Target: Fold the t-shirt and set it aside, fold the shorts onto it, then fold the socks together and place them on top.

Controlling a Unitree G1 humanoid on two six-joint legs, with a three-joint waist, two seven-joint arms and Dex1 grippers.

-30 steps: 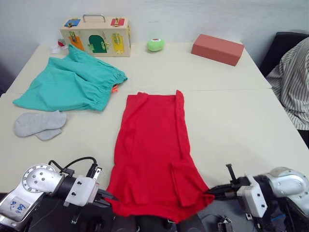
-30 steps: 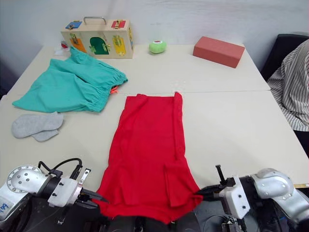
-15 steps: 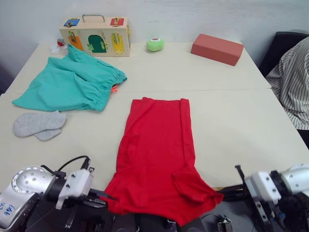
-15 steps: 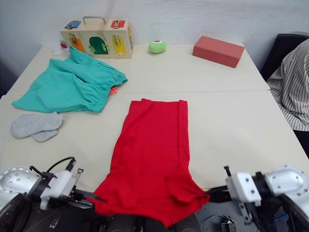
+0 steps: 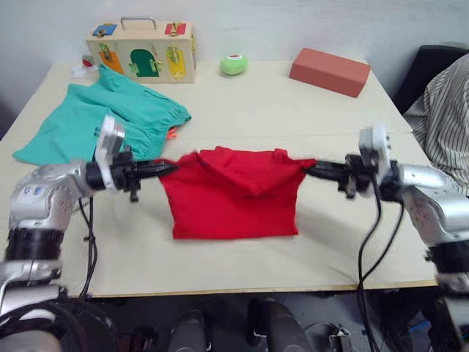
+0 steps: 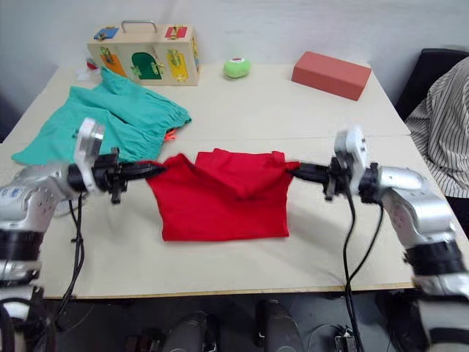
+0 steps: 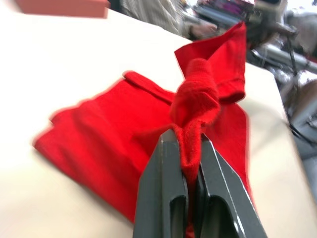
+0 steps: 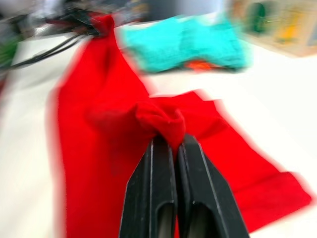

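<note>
The red t-shirt (image 5: 231,199) lies folded in half in the middle of the table (image 5: 242,257), its top layer sagging between my two grippers. My left gripper (image 5: 167,167) is shut on a bunched corner of the shirt at its far left, seen close up as red cloth (image 7: 194,106) pinched between the fingers. My right gripper (image 5: 309,169) is shut on the far right corner, also bunched (image 8: 161,121). Both corners hang slightly above the table. The teal shorts (image 5: 102,117) lie spread at the back left, just beyond my left gripper. The socks are hidden.
A wooden toy box (image 5: 141,50) with a handle, a green ball (image 5: 234,65) and a red-brown block (image 5: 329,72) stand along the table's far edge. A person in a striped shirt (image 5: 447,110) sits at the right, beside a black chair.
Both grippers have carried the shirt's near shoulder end up and away over the shirt to its far edge, folding it in half.
</note>
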